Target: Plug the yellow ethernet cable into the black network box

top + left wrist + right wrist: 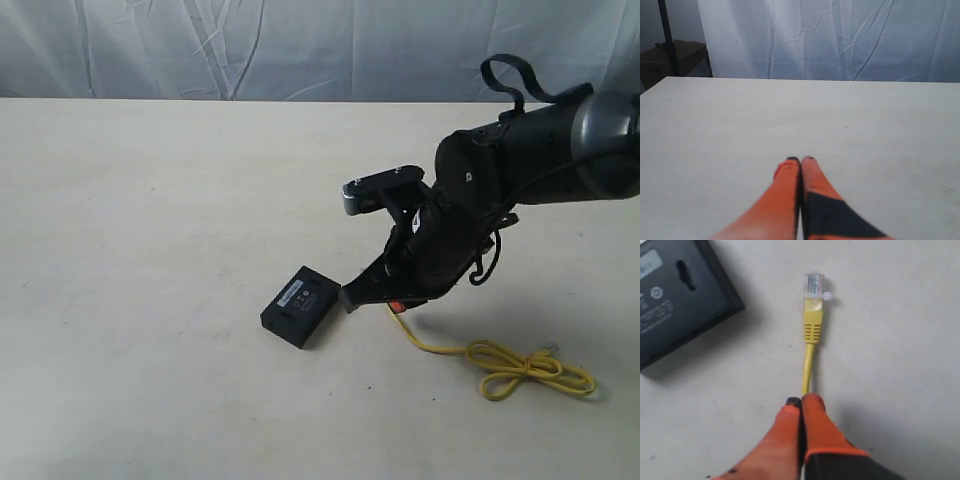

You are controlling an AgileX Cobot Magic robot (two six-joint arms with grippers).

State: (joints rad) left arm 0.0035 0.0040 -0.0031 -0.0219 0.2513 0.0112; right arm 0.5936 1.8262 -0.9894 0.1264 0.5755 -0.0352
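While my right gripper (801, 403) is pinched shut on the yellow ethernet cable (808, 362), just behind the ribbed boot (812, 326), let me size this thing up. It's a thin, light cord, soft enough to flop, so I judge the short free length ahead of my grip is all the steering I get. The clear plug (814, 284) at its tip looks hard, glossy and brittle, with a slim latch tab (826, 296) poking out one side, and I'd not squeeze that. The boot, or the cord right behind it, is the place to hold, and a rubbery jacket shouldn't slip much against my orange pads (816, 415). The plug sits near one corner of the black network box (675, 305) but apart from it, not in any socket, and I can't see a port from here. The box is flat matte black plastic with crisp edges, a pale label (650, 262) and a keyhole slot (687, 275) on the upturned face. It looks light, so I reckon it may skid on the smooth pale desk (150, 250) if I push the plug at it unbraced. It lies about mid-desk, toward the near edge, and the rest of the cable trails to a knotted looped bundle (525, 368) nearer the near right corner. My left gripper (801, 161) is closed too, empty, over bare desk.
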